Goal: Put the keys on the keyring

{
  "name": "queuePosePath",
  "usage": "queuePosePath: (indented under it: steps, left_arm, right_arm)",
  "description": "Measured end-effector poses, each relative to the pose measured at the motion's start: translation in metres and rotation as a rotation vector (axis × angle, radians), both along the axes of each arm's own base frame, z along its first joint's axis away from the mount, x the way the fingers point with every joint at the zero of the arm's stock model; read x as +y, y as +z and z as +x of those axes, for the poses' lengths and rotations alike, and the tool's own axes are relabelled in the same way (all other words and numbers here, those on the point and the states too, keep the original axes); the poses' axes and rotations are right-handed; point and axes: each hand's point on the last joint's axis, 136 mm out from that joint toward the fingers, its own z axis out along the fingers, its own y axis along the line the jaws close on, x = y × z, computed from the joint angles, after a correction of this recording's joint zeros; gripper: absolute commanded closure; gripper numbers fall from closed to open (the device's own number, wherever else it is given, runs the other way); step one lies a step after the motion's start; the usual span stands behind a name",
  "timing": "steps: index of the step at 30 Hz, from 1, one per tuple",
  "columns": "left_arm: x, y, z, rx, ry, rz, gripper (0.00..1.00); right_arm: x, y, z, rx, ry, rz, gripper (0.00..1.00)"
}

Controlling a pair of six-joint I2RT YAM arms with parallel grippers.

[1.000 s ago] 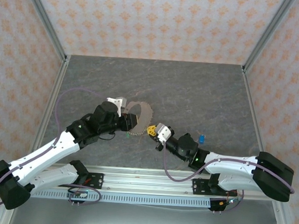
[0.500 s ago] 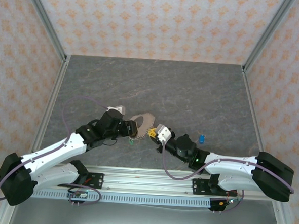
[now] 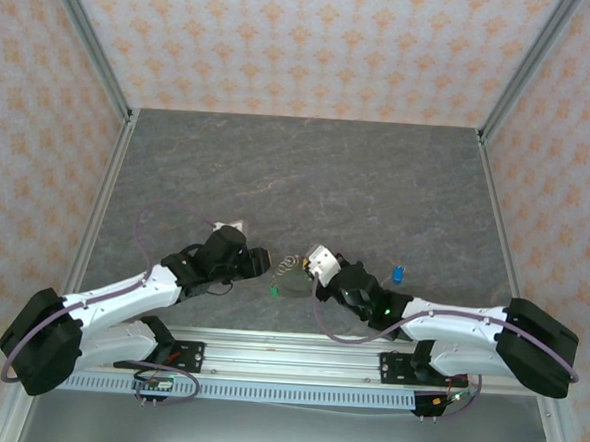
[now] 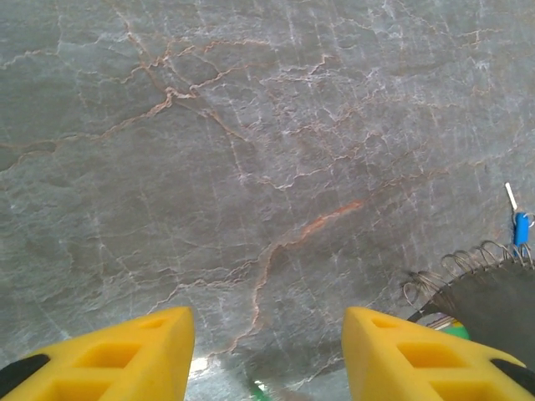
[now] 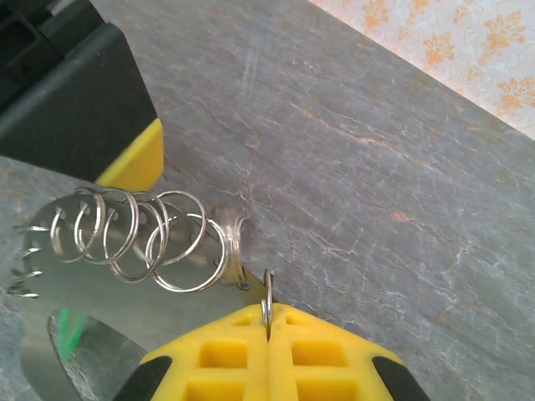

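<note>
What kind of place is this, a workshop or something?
Probably a small robot test booth: a left arm and a right arm on a metal rail, a grey stone-look table, patterned wall panels between metal posts.

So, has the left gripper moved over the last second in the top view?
Yes. The left gripper has come nearer the rail at the table's near edge, while the blue-tagged key stayed put.
</note>
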Motion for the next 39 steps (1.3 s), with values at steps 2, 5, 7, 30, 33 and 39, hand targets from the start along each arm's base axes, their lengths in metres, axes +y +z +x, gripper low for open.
queuePosePath:
  steps: [2,5,7,30,33,39]
  left_arm:
    - [0.003,0.004,0.001,-0.021,0.011,0.000,0.49]
    - [0.010,0.021,0.004,-0.088,0.031,-0.006,0.47]
    - [0.016,0.035,0.005,-0.142,0.048,-0.005,0.46]
    - [0.065,0.096,-0.005,-0.500,0.101,0.046,0.42]
    - [0.063,0.090,-0.004,-0.480,0.090,0.059,0.47]
    - [0.049,0.074,-0.005,-0.412,0.008,0.082,0.57]
  right_arm:
    - [0.000,-0.001,0.000,-0.015,0.009,-0.051,1.00]
    - [0.005,0.001,-0.004,-0.057,0.055,-0.146,1.00]
    - [0.010,0.001,-0.010,-0.099,0.100,-0.223,1.00]
    - [0.047,-0.011,-0.058,-0.513,0.439,-0.604,1.00]
    - [0.049,-0.010,-0.066,-0.451,0.447,-0.538,1.00]
    - [0.029,0.026,-0.055,-0.217,0.383,-0.225,1.00]
